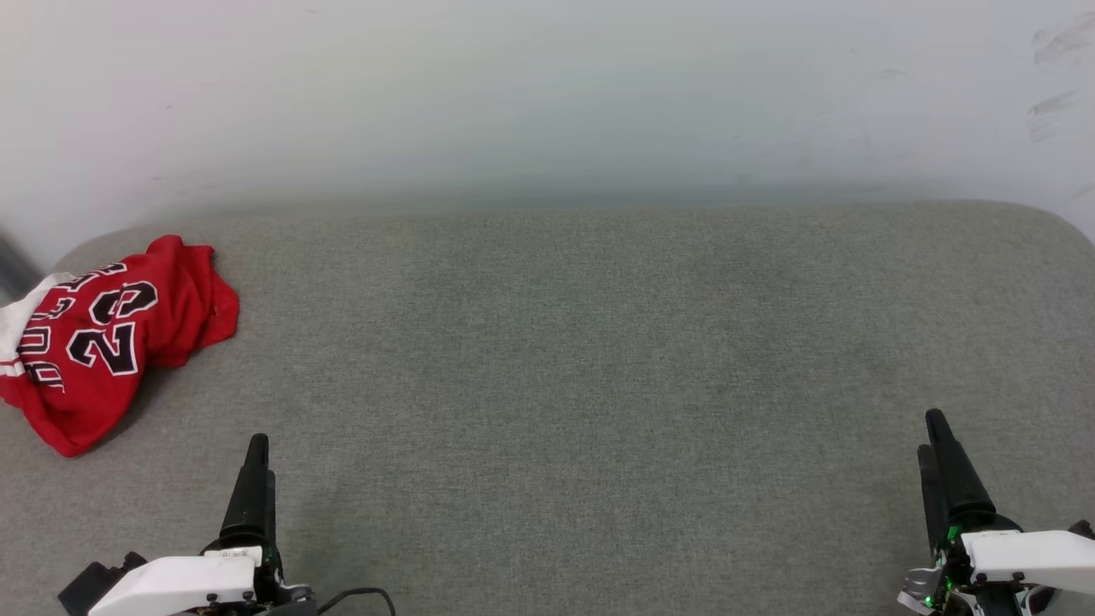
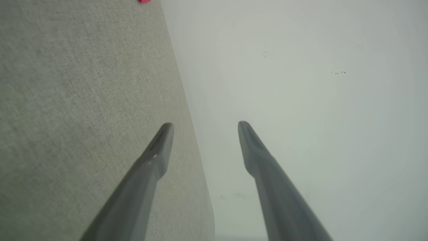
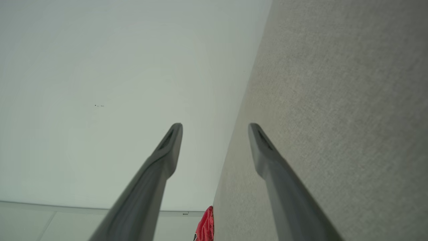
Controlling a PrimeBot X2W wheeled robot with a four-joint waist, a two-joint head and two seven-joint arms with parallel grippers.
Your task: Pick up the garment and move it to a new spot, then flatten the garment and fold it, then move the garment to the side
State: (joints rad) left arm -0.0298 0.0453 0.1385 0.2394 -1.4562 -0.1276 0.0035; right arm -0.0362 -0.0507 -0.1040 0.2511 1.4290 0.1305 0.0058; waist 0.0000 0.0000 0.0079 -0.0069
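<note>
The garment, a red jersey with black "23" lettering and a white sleeve, lies crumpled at the far left of the grey fabric table. A red sliver of the garment peeks in at the bottom of the right wrist view, and a tiny red bit of it at the top edge of the left wrist view. My left gripper hovers at the lower left, below and right of the jersey, open and empty. My right gripper stands at the lower right, open and empty, far from the garment.
A pale wall rises behind the table's far edge. The table's rounded corners sit at the far left and far right. A dark cable trails by the left arm's base.
</note>
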